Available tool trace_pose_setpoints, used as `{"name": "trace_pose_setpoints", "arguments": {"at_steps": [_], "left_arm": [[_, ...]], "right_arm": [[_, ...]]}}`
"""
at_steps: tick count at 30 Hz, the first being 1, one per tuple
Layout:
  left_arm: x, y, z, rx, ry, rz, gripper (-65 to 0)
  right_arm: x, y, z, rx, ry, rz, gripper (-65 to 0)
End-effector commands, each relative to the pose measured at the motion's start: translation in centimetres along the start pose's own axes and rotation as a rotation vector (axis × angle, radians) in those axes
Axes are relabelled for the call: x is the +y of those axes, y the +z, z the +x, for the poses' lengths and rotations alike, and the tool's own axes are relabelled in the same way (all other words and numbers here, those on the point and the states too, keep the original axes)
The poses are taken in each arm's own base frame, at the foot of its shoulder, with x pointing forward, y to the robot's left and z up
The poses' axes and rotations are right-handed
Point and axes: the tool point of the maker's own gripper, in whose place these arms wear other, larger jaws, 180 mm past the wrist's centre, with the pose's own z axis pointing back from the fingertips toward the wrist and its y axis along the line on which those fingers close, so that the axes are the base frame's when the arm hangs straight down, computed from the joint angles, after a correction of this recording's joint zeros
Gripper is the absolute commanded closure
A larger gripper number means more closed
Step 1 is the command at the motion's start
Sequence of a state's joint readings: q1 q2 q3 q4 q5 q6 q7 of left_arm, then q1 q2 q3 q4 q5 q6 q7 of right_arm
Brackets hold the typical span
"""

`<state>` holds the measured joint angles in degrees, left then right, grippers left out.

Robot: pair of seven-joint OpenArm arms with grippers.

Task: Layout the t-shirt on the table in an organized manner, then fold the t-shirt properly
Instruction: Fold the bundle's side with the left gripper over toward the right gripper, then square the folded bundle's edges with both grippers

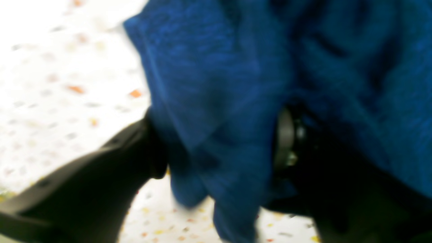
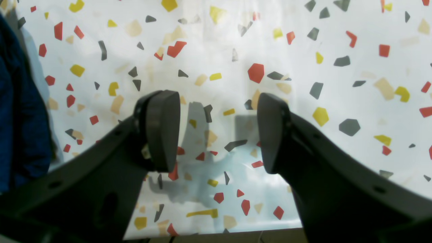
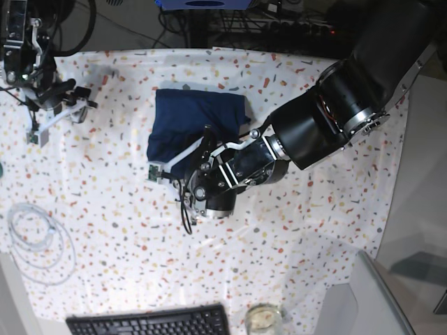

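A folded navy t-shirt [image 3: 195, 122] lies near the far middle of the speckled table [image 3: 293, 230]. The left gripper [image 3: 202, 155] rests at its near edge — fabric drapes between its fingers, grip unclear. The right gripper [image 2: 217, 130] hovers open and empty, far left.

Black keyboard [image 3: 149, 321] at near edge, partly cut off. Glass jar [image 3: 263, 318] just right of it. White cable coil [image 3: 36, 239] at left side. Blue object [image 3: 204, 3] beyond far edge.
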<state>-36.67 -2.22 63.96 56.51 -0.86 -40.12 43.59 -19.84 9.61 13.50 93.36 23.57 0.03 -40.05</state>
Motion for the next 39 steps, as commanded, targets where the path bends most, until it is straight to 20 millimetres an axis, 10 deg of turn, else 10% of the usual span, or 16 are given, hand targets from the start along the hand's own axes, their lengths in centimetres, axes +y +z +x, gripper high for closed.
{"name": "trace_pose_setpoints", "arguments": {"at_steps": [1, 13, 19, 21, 25, 31, 35, 39], "left_arm": [[2.2, 1.4, 1.1, -0.021, -0.019, 0.051, -43.3], [6.6, 6.4, 3.0, -0.033, -0.093, 0.208, -52.0], [7.7, 11.9, 2.8, -0.115, 0.016, 0.361, -50.4], [6.5, 12.7, 1.6, -0.111, 0.069, 0.389, -41.8], [1.0, 12.4, -1.1, -0.106, 0.206, 0.392, 0.0], [-9.0, 9.0, -3.4, -0.19, 0.416, 0.293, 0.0], [-12.9, 7.9, -3.5, -0.33, 0.576, 0.229, 0.0], [-12.3, 7.4, -4.7, -0.418, 0.791, 0.249, 0.0]], "right_arm": [[0.0, 0.3, 1.4, -0.042, 0.013, 0.001, -33.5], [0.4, 1.0, 2.1, -0.068, 0.024, 0.01, -33.5], [3.8, 3.9, 3.6, -0.15, 0.115, 0.079, -33.5], [5.5, 4.7, 3.3, -0.16, 0.146, 0.119, -33.3], [9.0, 5.5, 1.4, -0.13, 0.202, 0.206, -30.2], [13.2, 5.7, -1.5, -0.07, 0.264, 0.316, 0.0], [15.6, 6.0, -1.8, -0.071, 0.3, 0.377, -1.5], [17.1, 6.3, -1.8, -0.092, 0.345, 0.42, -0.5]]}}
